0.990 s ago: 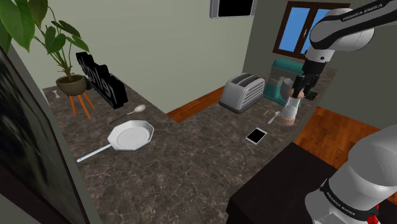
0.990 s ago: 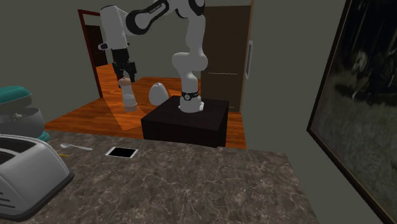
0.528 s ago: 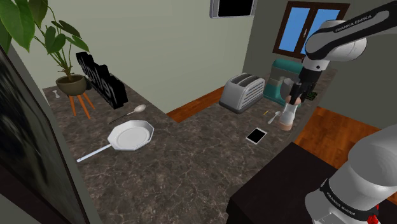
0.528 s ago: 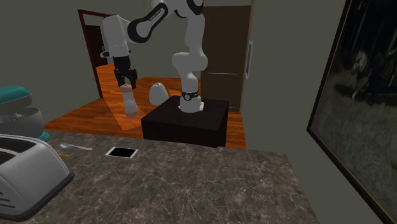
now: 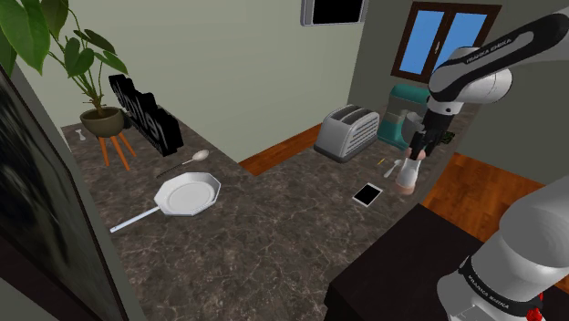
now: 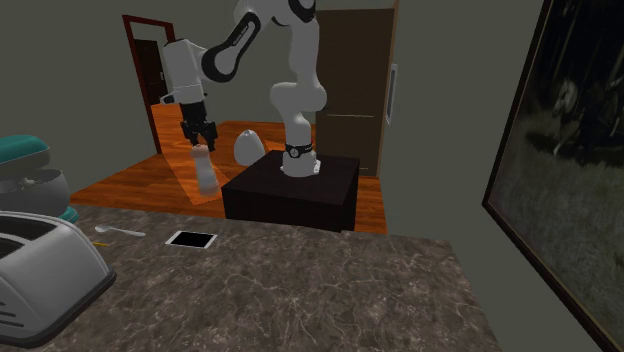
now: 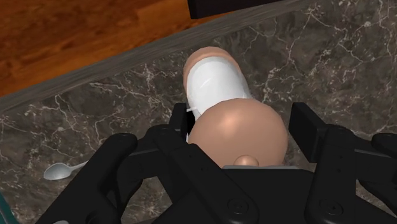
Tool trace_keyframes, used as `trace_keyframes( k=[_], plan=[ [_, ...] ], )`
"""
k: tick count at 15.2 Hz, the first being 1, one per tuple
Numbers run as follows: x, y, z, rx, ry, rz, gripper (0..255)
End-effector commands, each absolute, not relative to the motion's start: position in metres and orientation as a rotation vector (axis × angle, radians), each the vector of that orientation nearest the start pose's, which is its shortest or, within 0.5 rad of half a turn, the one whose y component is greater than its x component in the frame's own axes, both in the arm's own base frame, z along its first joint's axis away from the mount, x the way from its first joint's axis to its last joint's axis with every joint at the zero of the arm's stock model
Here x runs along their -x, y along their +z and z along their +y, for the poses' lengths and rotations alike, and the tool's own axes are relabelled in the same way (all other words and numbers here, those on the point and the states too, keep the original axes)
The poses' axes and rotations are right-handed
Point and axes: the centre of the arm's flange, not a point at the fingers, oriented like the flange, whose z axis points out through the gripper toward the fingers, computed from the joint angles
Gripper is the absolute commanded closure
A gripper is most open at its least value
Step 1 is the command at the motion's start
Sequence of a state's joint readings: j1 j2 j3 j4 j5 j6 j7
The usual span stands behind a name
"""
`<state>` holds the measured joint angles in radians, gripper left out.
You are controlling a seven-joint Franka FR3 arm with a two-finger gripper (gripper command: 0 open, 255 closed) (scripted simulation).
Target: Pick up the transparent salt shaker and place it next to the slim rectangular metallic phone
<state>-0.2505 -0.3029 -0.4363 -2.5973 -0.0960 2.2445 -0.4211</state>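
Pale walls [image 5: 228,73], wooden floor [image 5: 278,150], blue window [image 5: 434,41]

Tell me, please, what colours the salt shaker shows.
The salt shaker has a white body with pinkish-tan cap and base, clearest in the wrist view.

We are seeing a white and tan salt shaker [image 7: 219,86], a black gripper [image 7: 242,130], a dark counter [image 7: 331,57] with white veins.

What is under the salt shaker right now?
Dark marbled counter near its edge lies under the salt shaker, held in the gripper. The shaker's own body covers its base, so contact cannot be seen.
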Motion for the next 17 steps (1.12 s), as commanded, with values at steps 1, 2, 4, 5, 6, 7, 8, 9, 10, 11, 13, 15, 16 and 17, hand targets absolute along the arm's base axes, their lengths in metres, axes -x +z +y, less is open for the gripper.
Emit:
trace_keyframes(
  k=[1,2,4,5,6,7,8,9,10,11,13,15,16,17],
  plan=[
    [-0.318,0.334,-0.257,3.046,0.051,0.276,255],
    [-0.318,0.329,-0.257,3.046,0.051,0.276,255],
    [-0.318,0.318,-0.257,3.046,0.051,0.276,255],
    [-0.318,0.313,-0.257,3.046,0.051,0.276,255],
    [-0.318,0.308,-0.257,3.046,0.051,0.276,255],
    [-0.318,0.302,-0.257,3.046,0.051,0.276,255],
    [-0.318,0.297,-0.257,3.046,0.051,0.276,255],
    [-0.318,0.292,-0.257,3.046,0.051,0.276,255],
    [-0.318,0.286,-0.257,3.046,0.051,0.276,255],
    [-0.318,0.281,-0.257,3.046,0.051,0.276,255],
    [-0.318,0.271,-0.257,3.046,0.051,0.276,255],
    [-0.318,0.26,-0.257,3.046,0.051,0.276,255],
    [-0.318,0.255,-0.257,3.046,0.051,0.276,255],
    [-0.318,0.25,-0.257,3.046,0.051,0.276,255]
  ],
)
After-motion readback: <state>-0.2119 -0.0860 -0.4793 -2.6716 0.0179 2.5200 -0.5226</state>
